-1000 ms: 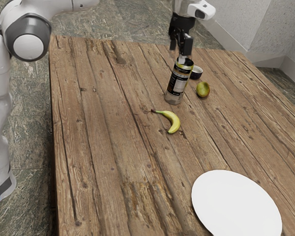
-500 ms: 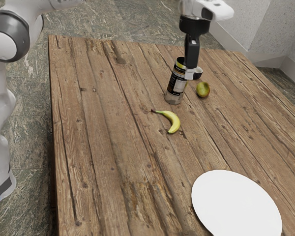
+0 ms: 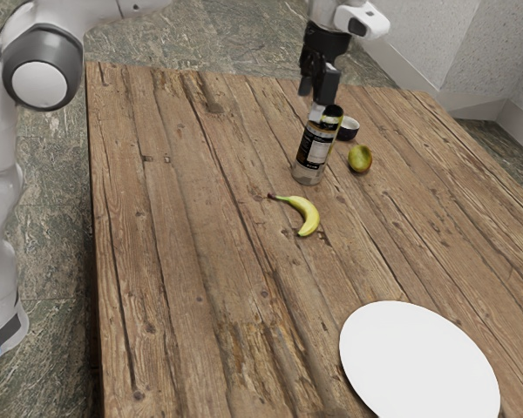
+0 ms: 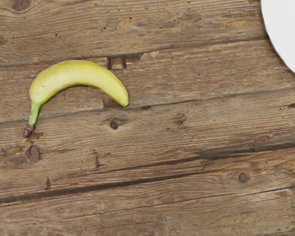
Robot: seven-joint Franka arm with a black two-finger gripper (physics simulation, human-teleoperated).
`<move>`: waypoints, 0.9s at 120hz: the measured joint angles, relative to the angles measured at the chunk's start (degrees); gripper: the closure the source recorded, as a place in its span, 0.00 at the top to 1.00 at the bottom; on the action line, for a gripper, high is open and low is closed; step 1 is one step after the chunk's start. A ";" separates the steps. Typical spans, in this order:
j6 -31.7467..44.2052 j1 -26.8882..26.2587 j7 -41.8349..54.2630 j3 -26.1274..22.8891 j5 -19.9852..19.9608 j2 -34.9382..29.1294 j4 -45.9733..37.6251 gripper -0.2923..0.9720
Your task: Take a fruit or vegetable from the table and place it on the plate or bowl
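The gripper (image 3: 324,92) hovered high above the table near the banana, and its jaws' state could not be told. The banana (image 3: 303,212) lay ungrasped mid-tabletop, well apart from the plate (image 3: 418,366) at the near edge. The approach step seemed in hand, with a descent over the fruit next.

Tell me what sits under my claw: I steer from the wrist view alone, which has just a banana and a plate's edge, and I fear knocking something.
Observer: In the exterior view the claw only seems to hang above an upright bottle; it is nearer the camera, over the banana's area. The banana lies apart from the bottle, nearer the plate.
Operator: Any other fruit?
Observer: A green fruit lies beside the bottle, toward the exterior view's right.
Operator: Anything else close by?
Observer: A small dark cup stands just behind the bottle.
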 joint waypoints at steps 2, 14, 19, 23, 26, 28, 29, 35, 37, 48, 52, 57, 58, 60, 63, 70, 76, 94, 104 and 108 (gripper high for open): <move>0.06 0.36 0.51 0.48 0.13 0.10 -0.11 0.77; 4.16 0.60 5.54 0.52 1.86 1.87 -1.42 0.77; 5.40 -0.11 7.39 0.59 2.85 2.88 -1.31 0.77; 6.05 -0.40 8.79 1.00 3.34 3.47 -1.33 0.77; 6.44 -0.41 9.80 1.67 3.66 3.73 -1.35 0.77; 6.67 -0.31 10.46 2.16 3.85 3.90 -1.44 0.77; 6.79 -0.31 10.79 2.51 3.90 3.99 -1.63 0.77; 7.60 0.08 13.07 4.30 4.10 4.32 -3.47 0.77; 7.95 0.22 13.88 4.63 4.15 4.34 -4.14 0.77; 11.19 0.36 18.43 5.28 4.17 4.49 -9.37 0.77; 12.37 0.31 20.05 5.20 4.18 4.76 -10.10 0.77; 13.72 0.25 22.10 5.09 4.18 5.60 -10.60 0.77; 13.96 0.24 22.51 5.06 4.18 5.79 -10.67 0.77; 14.42 0.20 23.32 5.03 4.16 6.19 -10.86 0.77; 15.20 0.15 24.61 5.10 3.78 6.94 -11.07 0.77; 16.90 0.23 27.56 5.31 2.66 8.90 -11.34 0.77; 18.11 0.23 29.89 5.39 1.72 10.10 -11.58 0.77; 20.68 0.45 36.13 5.44 0.29 10.85 -14.03 0.77; 22.34 0.46 39.40 5.45 0.02 10.59 -16.75 0.77; 23.12 0.45 40.61 5.42 -0.05 10.40 -17.89 0.77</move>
